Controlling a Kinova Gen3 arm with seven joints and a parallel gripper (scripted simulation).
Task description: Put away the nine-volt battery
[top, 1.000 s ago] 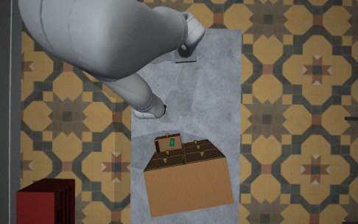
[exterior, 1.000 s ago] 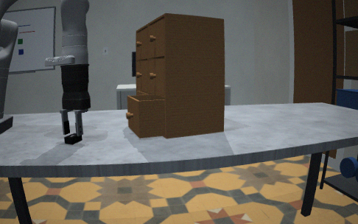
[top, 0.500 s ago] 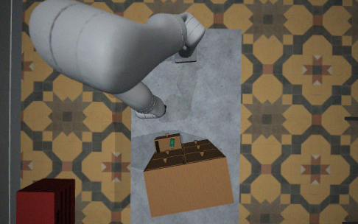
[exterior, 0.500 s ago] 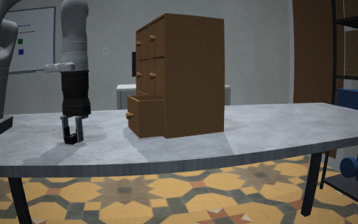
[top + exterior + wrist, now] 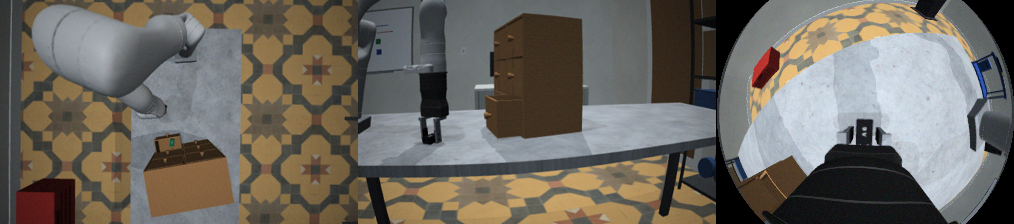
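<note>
The wooden chest (image 5: 188, 184) (image 5: 549, 74) (image 5: 772, 185) stands on the grey table (image 5: 616, 125). Its bottom right drawer (image 5: 162, 144) (image 5: 503, 116) is pulled part way out, and a small thing with a green label (image 5: 172, 141) lies in it. The other drawers are pushed in. My gripper (image 5: 431, 137) (image 5: 864, 132) is open and reaches down to the table top, left of the chest. The dark nine-volt battery (image 5: 428, 139) (image 5: 864, 128) lies on the table between the open fingers, which do not grip it. In the overhead view my arm hides the gripper and the battery.
The arm's base (image 5: 185, 55) stands at the far end of the table. A red box (image 5: 44, 200) (image 5: 765, 66) stands on the floor beside the table. A shelf with blue things (image 5: 704, 99) stands to the right.
</note>
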